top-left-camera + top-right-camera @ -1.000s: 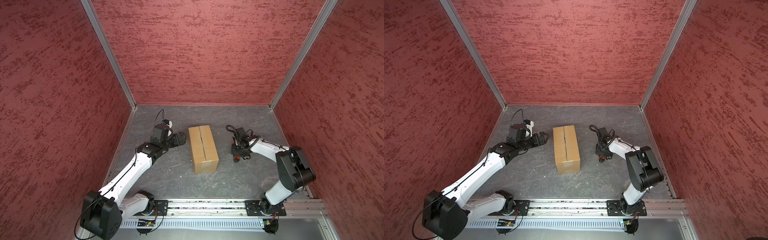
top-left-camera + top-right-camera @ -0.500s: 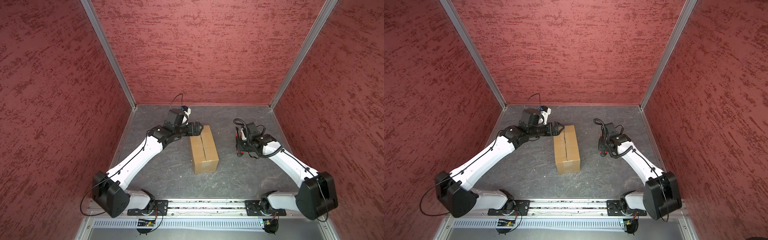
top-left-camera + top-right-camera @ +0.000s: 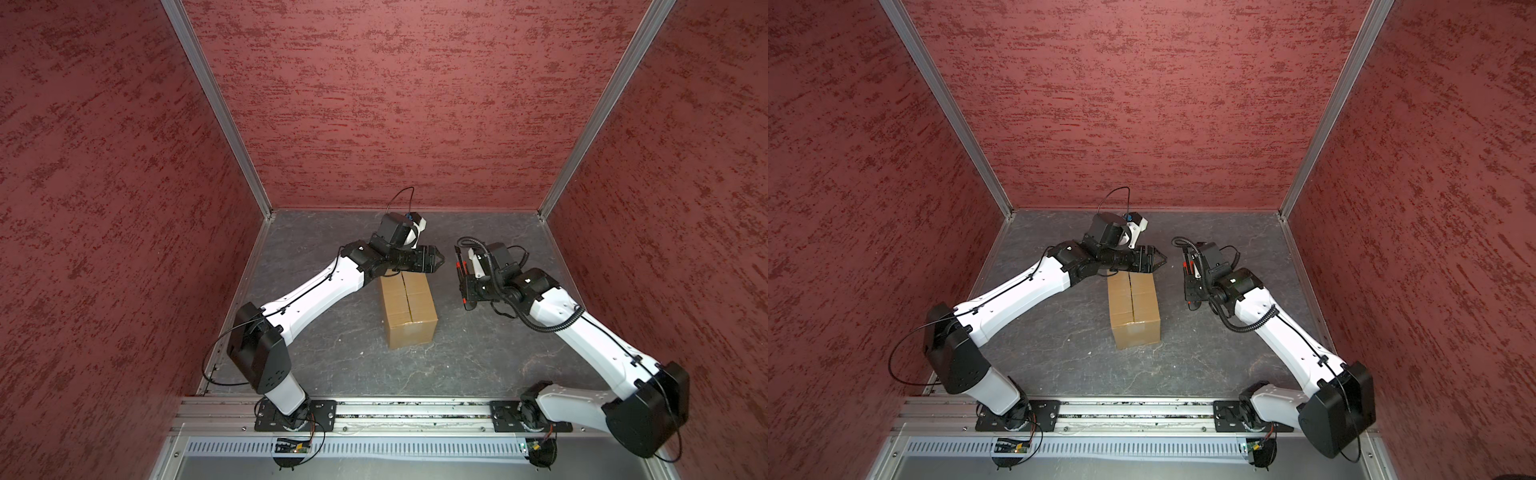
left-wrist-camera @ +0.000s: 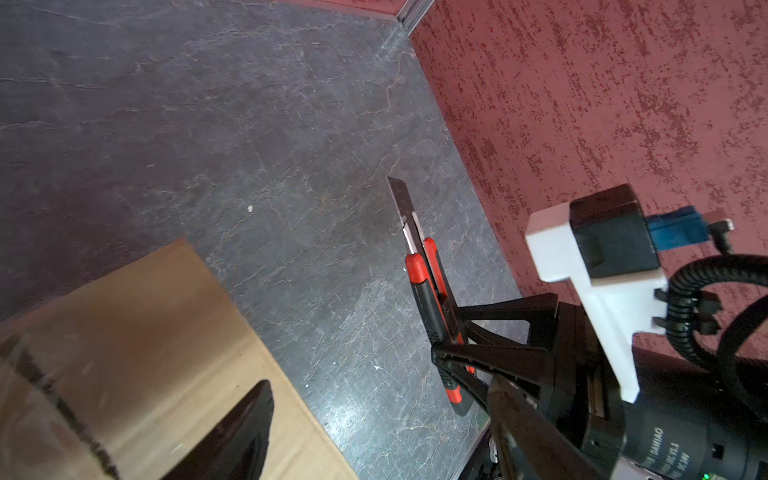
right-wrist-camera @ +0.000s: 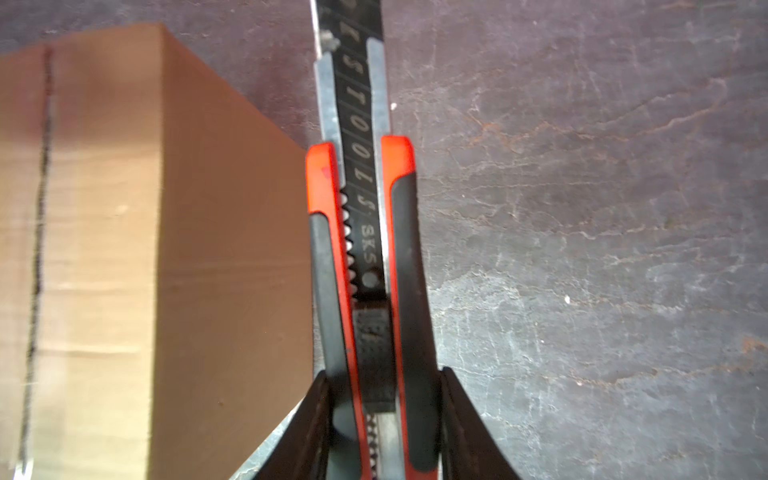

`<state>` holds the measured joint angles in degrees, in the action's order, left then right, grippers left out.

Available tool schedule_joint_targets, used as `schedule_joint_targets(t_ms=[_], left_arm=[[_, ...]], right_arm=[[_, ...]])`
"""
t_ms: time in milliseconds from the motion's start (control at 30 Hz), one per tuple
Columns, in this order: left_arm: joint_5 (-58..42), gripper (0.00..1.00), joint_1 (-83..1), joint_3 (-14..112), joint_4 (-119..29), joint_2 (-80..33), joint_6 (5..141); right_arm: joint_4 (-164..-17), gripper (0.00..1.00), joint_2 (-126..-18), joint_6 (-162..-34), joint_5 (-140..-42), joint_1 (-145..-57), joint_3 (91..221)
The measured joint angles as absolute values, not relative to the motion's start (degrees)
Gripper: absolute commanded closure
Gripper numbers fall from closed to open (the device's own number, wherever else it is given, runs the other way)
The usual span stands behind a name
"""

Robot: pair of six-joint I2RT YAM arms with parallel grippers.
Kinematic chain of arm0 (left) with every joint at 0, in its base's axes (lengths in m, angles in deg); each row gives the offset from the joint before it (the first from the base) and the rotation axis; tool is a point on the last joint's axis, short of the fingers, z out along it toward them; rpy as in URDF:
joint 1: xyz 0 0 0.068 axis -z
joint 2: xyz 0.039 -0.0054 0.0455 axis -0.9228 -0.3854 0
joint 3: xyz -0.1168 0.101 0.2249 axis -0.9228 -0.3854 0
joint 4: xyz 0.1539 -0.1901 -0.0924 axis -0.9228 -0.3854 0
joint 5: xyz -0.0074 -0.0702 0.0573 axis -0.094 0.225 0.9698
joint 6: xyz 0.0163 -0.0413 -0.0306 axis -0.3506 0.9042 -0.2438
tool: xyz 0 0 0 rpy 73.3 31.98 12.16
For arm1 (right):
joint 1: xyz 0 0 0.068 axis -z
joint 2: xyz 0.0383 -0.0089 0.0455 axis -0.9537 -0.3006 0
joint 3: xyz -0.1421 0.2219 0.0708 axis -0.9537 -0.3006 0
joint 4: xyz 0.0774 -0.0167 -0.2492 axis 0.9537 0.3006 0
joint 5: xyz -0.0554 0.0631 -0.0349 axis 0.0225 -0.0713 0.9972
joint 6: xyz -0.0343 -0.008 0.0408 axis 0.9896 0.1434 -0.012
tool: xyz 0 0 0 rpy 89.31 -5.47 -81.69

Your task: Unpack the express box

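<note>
Since a second ago the left arm has swung from beside the carton's long side to over its far end, and the right arm has stretched out and lifted its tool clear of the tabletop [image 3: 332, 345]. The express box [image 3: 409, 307] has not shifted.

In both top views the left gripper [image 3: 439, 260] [image 3: 1162, 261] lies level, its tips pointing across toward the right arm. Its jaws are spread and nothing is between them. The box's far end sits directly under this gripper. In the left wrist view one black finger [image 4: 232, 436] hangs over the brown top of the express box [image 4: 145, 332]; whether it touches the cardboard cannot be told.

The right gripper [image 3: 462, 287] [image 3: 1188, 286] is clamped on the handle of a red-and-black utility knife [image 3: 458, 266] [image 3: 1185, 266]. In the right wrist view both fingers press the knife [image 5: 365, 208] from either side at the right gripper [image 5: 380, 395]. The dark snap-off blade is slid out, pointing straight ahead of the fingers. The express box [image 5: 104, 249] stands just beside the knife, apart from it. Its top flaps are closed, with a dark centre seam running lengthwise. The left wrist view also shows the knife [image 4: 428, 286] held off the surface by the right gripper [image 4: 455, 347].

The express box [image 3: 1133, 309] rests beneath the left gripper, to the left of the right one.
</note>
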<state>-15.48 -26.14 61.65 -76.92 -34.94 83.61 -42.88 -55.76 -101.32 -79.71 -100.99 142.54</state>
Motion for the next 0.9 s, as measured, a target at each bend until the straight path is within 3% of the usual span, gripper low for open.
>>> schedule_joint_targets(t_ms=[567,900], left_arm=[[-19.91,0.37,-24.28,61.7,-63.22,-42.08,91.91],[-21.09,0.59,-23.48,62.66,-57.95,-45.25,95.24]], right_arm=[[-44.34,0.92,-54.78,-100.84,-83.66,-101.96,147.26],[-44.98,0.92,-54.95,-100.81,-84.84,-102.48,147.26]])
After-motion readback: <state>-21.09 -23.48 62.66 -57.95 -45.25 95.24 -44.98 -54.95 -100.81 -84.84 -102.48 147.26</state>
